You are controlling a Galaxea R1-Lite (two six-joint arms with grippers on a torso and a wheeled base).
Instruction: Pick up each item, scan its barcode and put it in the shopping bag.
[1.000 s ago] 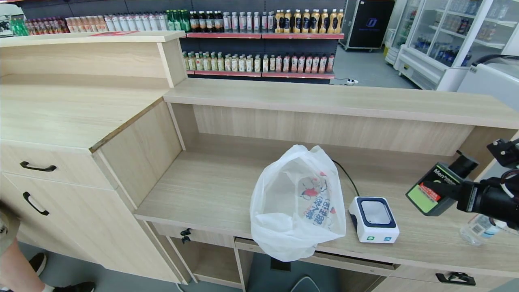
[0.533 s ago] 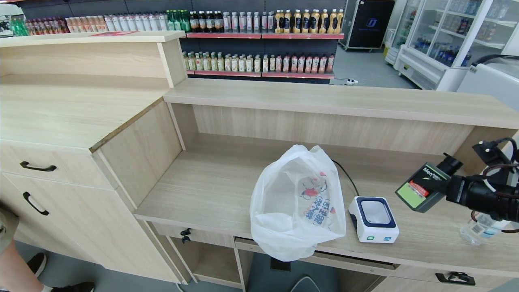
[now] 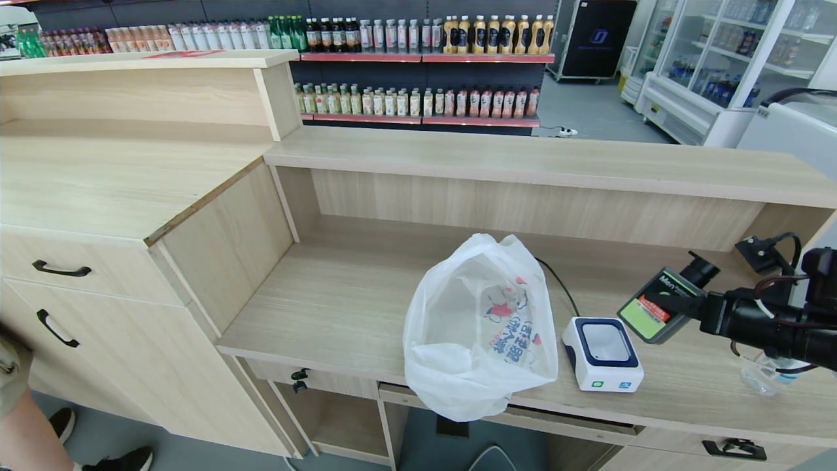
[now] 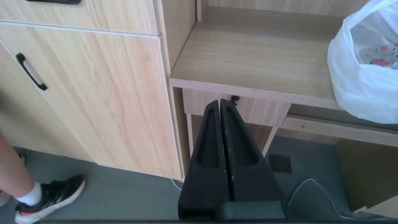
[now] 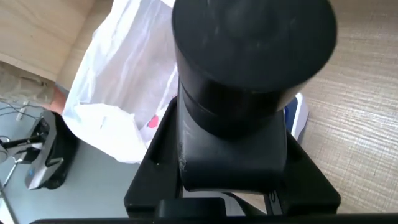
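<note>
Toiletry bottle (image 3: 654, 311), likely rigid, light plastic with slippery smooth sides, gripped across its body by right gripper (image 3: 683, 299) near scanner (image 3: 603, 353); left gripper (image 4: 220, 109) closed on nothing

Light-wood counter (image 3: 340, 294), drawers (image 3: 78, 265) at left; drink shelves (image 3: 418, 65) behind; glass-door fridges (image 3: 713, 59) at right; grey floor (image 3: 588, 104).

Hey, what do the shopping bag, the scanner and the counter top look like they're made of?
Shopping bag: thin plastic film, translucent white, crinkled and slumped, with its print showing through.
Scanner: likely moulded plastic, with a smooth white shell and a dark blue rim around a glossy window.
Counter top: pale wood-grain board, matt, probably laminate rather than solid wood.
</note>
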